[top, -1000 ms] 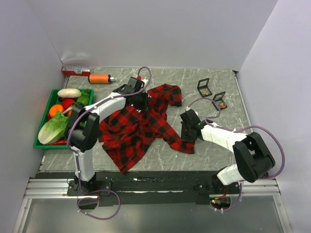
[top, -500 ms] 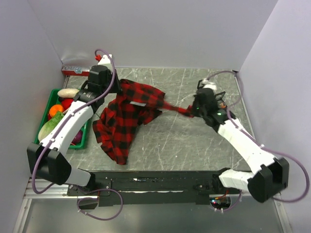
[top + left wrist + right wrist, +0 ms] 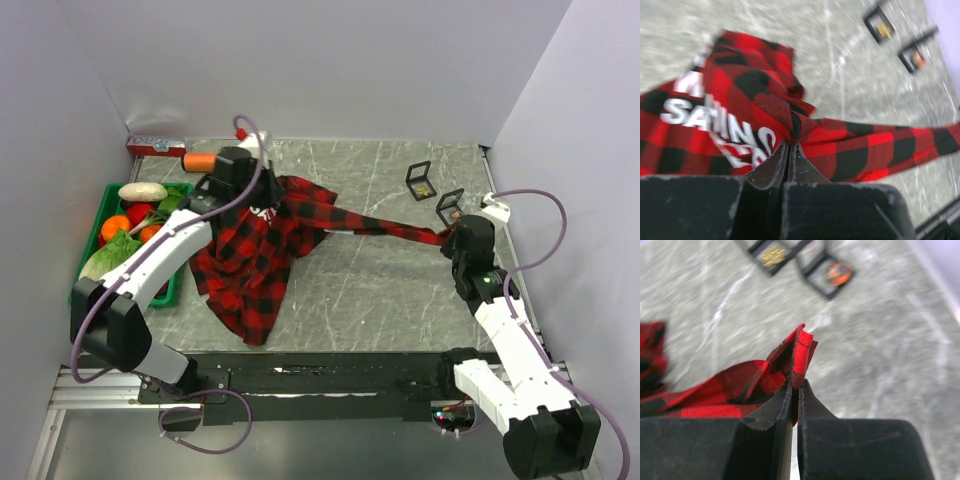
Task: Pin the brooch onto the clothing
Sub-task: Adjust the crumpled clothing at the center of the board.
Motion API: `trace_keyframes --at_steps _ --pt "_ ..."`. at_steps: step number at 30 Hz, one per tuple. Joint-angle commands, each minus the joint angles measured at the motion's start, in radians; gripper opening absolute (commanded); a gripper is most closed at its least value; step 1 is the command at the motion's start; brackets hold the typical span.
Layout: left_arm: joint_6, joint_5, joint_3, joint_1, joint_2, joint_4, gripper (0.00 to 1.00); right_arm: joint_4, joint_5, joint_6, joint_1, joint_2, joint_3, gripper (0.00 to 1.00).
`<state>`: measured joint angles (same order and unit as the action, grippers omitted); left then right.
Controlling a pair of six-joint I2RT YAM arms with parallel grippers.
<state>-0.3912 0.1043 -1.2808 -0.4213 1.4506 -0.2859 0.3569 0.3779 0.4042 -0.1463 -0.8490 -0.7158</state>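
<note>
The clothing (image 3: 262, 255), a red-and-black plaid shirt with white lettering (image 3: 715, 127), lies bunched at the table's left centre. One sleeve (image 3: 385, 228) is stretched out to the right. My left gripper (image 3: 258, 188) is shut on a fold near the lettering, and the pinch shows at its tips (image 3: 788, 144). My right gripper (image 3: 449, 238) is shut on the sleeve's end (image 3: 800, 352), seen between its tips (image 3: 796, 383). Behind it stand two small black cases: one with a gold piece (image 3: 420, 180), one with an orange piece (image 3: 452, 207). Which one is the brooch I cannot tell.
A green tray (image 3: 108, 193) of vegetables sits at the left edge, under my left arm. An orange bottle (image 3: 203, 161) and a red box (image 3: 150, 147) lie at the back left. Walls close in the back and both sides.
Both grippers took hold of the shirt and drew apart. The right one carried the sleeve end rightward until it stretched out; the left one shifted slightly left at the back with its fold.
</note>
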Motion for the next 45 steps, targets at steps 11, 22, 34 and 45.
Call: trace_keyframes --at_steps 11,22,34,45 --pt "-0.018 0.072 -0.026 -0.114 0.137 0.034 0.52 -0.013 0.217 -0.042 0.129 0.099 0.062 0.86" --pt "0.198 -0.243 -0.092 -0.289 0.127 -0.179 0.96 0.005 -0.136 0.077 0.128 0.124 0.098 1.0" --pt "0.268 -0.473 0.044 -0.399 0.192 -0.254 0.96 -0.217 -0.321 0.206 0.142 -0.205 0.073 0.91" --pt "0.272 -0.482 0.026 -0.407 0.271 -0.303 0.99 -0.343 -0.373 0.297 0.198 -0.478 0.044 0.8"
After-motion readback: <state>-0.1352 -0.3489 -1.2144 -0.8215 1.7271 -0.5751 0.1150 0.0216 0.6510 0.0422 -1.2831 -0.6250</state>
